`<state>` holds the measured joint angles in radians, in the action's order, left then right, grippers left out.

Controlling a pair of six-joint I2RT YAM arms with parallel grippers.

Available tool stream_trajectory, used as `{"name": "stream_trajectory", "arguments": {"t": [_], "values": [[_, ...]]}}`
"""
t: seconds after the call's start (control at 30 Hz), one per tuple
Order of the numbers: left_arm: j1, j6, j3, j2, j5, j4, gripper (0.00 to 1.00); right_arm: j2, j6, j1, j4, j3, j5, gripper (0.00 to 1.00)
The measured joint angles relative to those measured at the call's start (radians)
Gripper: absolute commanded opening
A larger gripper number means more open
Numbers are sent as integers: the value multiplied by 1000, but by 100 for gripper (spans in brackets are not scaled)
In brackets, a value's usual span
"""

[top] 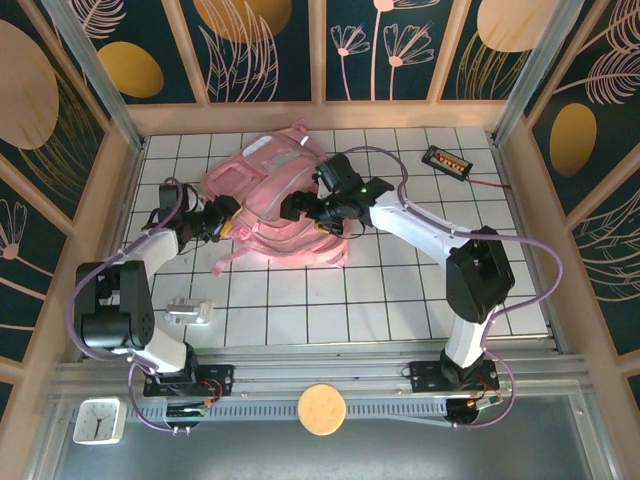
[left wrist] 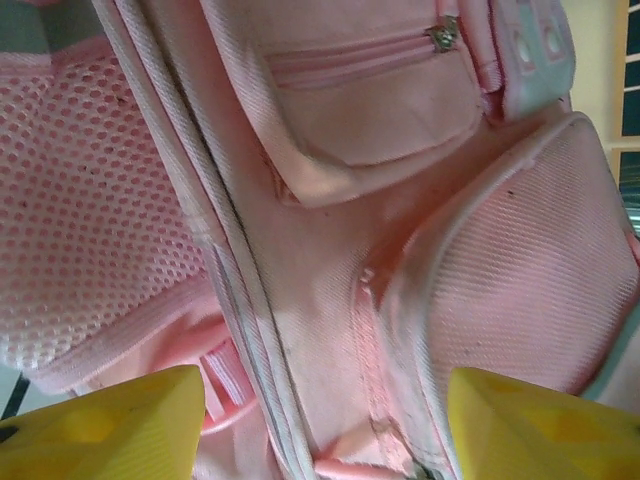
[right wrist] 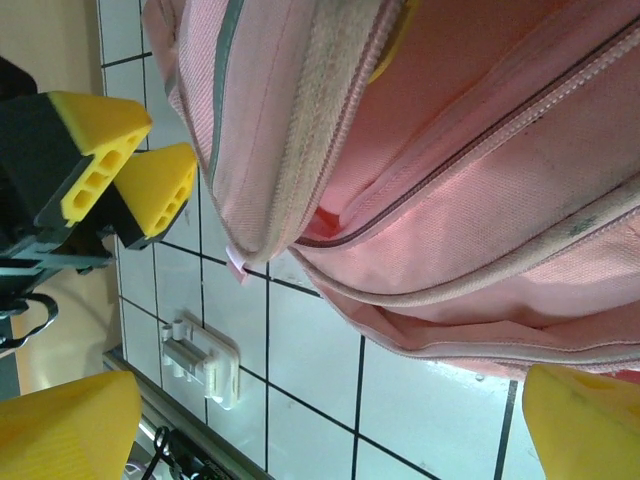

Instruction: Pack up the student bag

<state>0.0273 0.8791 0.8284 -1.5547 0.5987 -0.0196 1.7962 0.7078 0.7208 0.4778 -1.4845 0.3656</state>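
The student bag (top: 268,205), a soft pink backpack, lies flat in the middle of the tiled table. My left gripper (top: 224,222) is at its left edge. In the left wrist view the yellow fingertips (left wrist: 110,430) stand apart, with the bag's seam and mesh pocket (left wrist: 330,330) between them, so this gripper (left wrist: 325,435) is open. My right gripper (top: 300,209) hovers over the bag's near side. It (right wrist: 330,430) is open, with bare tile and the bag's lower edge (right wrist: 450,330) between its fingers. The bag's zip (right wrist: 330,228) gapes slightly.
A white plastic piece (top: 188,313) lies near the left arm's base. A black device with a red lead (top: 447,160) sits at the back right. Wooden walls ring the table. A small clock (top: 98,420) and a round disc (top: 320,408) rest on the front rail.
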Motion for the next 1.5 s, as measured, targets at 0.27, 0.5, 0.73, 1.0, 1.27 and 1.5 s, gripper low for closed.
{"name": "stream_trajectory", "arguments": {"t": [0.27, 0.5, 0.73, 1.0, 1.27, 1.5], "values": [[1, 13, 38, -110, 5, -56, 46, 4, 0, -1, 21, -38, -10, 98], [3, 20, 65, -180, 21, -75, 8, 10, -5, -1, 58, -79, -26, 99], [3, 88, 39, -185, 40, -148, 0, 16, -26, 20, 82, -93, -119, 99], [-124, 299, -92, -87, -10, -314, 0, 65, -14, 152, 175, -126, -283, 84], [-236, 436, -128, -48, -39, -398, 0, 75, 31, 194, 239, -130, -425, 64], [-254, 448, -128, -14, -63, -399, 0, 117, 34, 193, 267, -177, -502, 54]]}}
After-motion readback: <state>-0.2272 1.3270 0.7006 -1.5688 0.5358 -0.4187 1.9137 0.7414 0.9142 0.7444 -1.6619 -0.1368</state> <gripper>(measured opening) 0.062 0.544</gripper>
